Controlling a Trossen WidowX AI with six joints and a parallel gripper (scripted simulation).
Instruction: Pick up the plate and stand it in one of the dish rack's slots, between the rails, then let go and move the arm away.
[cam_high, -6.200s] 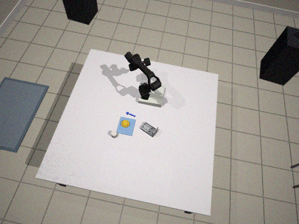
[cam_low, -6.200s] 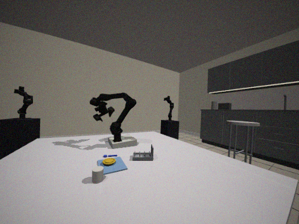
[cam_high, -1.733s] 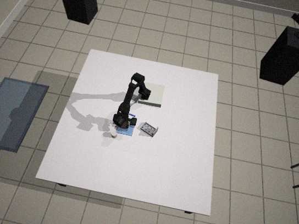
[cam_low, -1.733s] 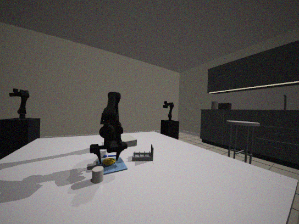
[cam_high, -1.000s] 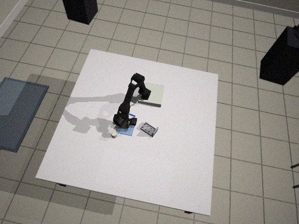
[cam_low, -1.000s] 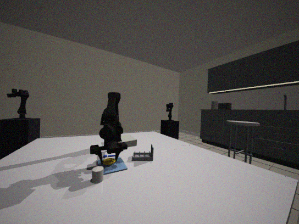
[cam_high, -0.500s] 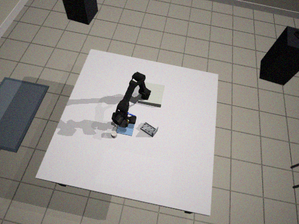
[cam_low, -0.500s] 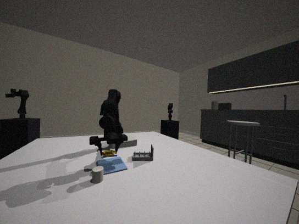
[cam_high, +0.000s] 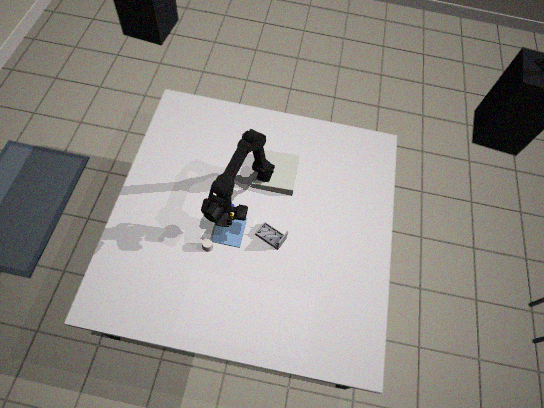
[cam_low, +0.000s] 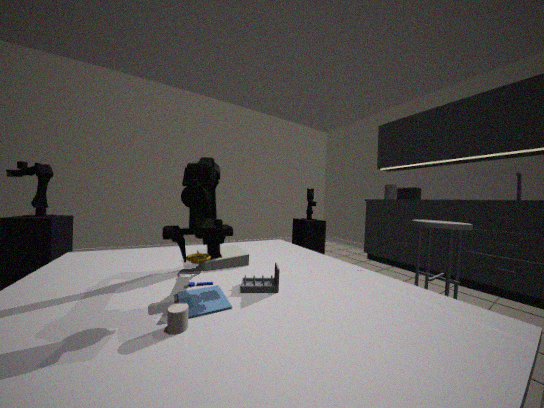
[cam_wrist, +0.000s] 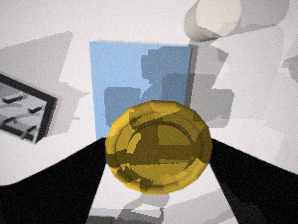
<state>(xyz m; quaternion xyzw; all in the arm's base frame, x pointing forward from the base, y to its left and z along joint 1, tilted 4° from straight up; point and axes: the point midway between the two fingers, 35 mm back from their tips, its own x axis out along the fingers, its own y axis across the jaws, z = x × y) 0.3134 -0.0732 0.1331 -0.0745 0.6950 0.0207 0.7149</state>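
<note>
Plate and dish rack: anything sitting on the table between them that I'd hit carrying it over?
Nothing stands between. In the exterior view the plate, held in the gripper above the table, has only bare tabletop toward the dish rack; the blue mat lies nearer the camera.

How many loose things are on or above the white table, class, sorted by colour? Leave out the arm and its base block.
Yellow: 1, the plate held in the end effector
Blue: 2, the mat and the pen
Grey: 1, the dish rack
Off-white: 1, the cylinder
Total: 5
</note>
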